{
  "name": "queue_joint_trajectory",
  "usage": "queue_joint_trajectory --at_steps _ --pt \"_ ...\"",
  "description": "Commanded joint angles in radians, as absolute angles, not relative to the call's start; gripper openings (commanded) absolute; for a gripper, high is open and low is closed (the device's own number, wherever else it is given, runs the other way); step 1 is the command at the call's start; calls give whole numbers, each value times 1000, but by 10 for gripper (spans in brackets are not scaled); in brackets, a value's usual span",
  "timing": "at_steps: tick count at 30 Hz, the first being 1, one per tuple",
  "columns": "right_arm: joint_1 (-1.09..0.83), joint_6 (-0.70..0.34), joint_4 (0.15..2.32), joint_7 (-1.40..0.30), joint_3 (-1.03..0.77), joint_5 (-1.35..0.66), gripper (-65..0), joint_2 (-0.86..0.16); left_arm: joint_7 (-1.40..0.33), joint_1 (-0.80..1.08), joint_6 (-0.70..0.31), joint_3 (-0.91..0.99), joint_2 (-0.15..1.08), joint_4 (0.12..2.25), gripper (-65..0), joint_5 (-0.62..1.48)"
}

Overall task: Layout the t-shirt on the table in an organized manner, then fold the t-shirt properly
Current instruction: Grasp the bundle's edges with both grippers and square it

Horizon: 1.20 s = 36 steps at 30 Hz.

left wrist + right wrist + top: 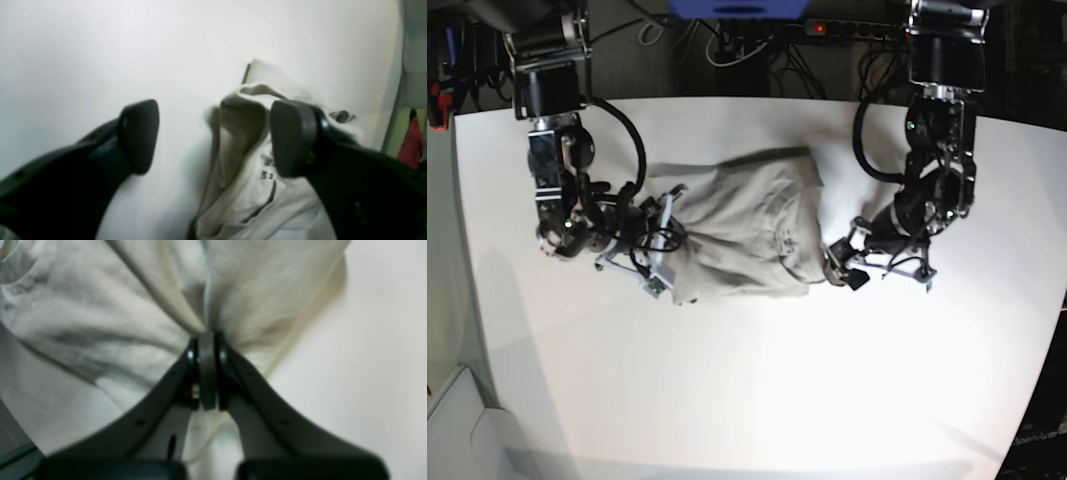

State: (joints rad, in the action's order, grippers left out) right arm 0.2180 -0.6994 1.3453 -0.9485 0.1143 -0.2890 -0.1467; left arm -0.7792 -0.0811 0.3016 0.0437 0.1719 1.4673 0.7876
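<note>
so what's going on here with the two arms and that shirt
A two-armed robot is working a pale t-shirt lying bunched on the white table. The right gripper is shut on a pinch of the cloth at one end. The left gripper is open at the other end, its fingers apart, holding nothing. The shirt is not yet laid flat.

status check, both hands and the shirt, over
Left hand open, off the t-shirt. Right hand shut on it. Shirt bunched on the table. Nothing in the way.
</note>
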Motion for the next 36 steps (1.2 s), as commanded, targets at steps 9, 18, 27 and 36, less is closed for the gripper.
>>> queue_joint_trajectory --at_steps 9,18,27,36 --pt "234 -698 1354 -951 113 -283 -650 -150 -728 -151 308 -15 177 1389 -142 814" --pt "236 -698 1354 -949 113 -283 -650 -150 -728 -202 308 -28 139 1372 -142 806" --pt "236 -698 1354 -949 113 -283 -650 -150 -670 -259 308 -27 125 1262 -142 776" --pt "242 -698 1354 -951 113 -283 -650 -151 -797 -143 308 -22 127 1583 -142 769"
